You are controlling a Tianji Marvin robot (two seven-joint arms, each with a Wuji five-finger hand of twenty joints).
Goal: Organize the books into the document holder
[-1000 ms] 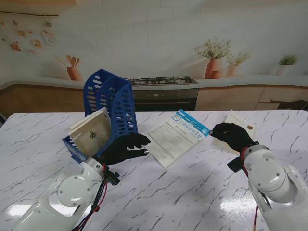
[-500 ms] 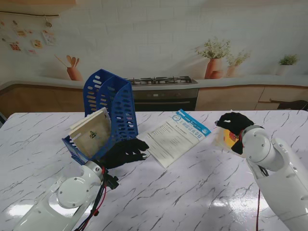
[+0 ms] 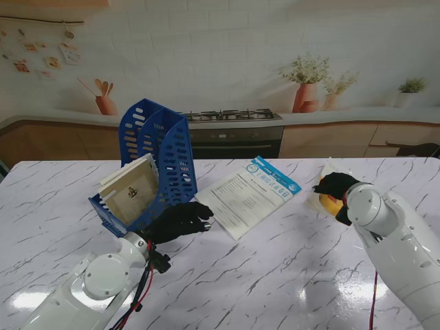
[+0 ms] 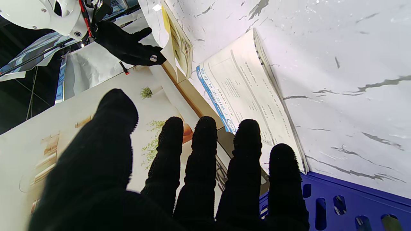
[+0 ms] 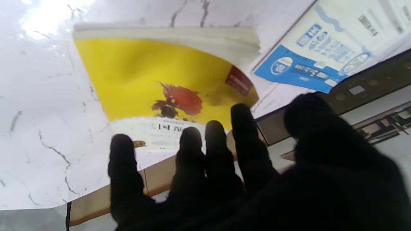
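The blue document holder [image 3: 155,155] stands at the left with a cream book [image 3: 130,191] leaning in it. A white booklet [image 3: 249,196] with a blue strip lies flat in the middle. My left hand [image 3: 180,220] rests open beside the holder, fingers stretched toward the booklet [image 4: 250,89]. At the right, a book [image 3: 327,201] is tipped up and shows its yellow cover [image 5: 154,73]. My right hand [image 3: 335,185] is at its raised edge, fingers spread and thumb apart. It touches the book without closing on it.
White marble table [image 3: 275,275] all around. The holder's blue wall [image 4: 337,205] is right beside my left hand. A printed kitchen backdrop [image 3: 234,62] stands behind the table's far edge.
My right hand came down, drew back and now sits at the book's lifted edge, with yellow showing. My left hand shifted slightly nearer to me.
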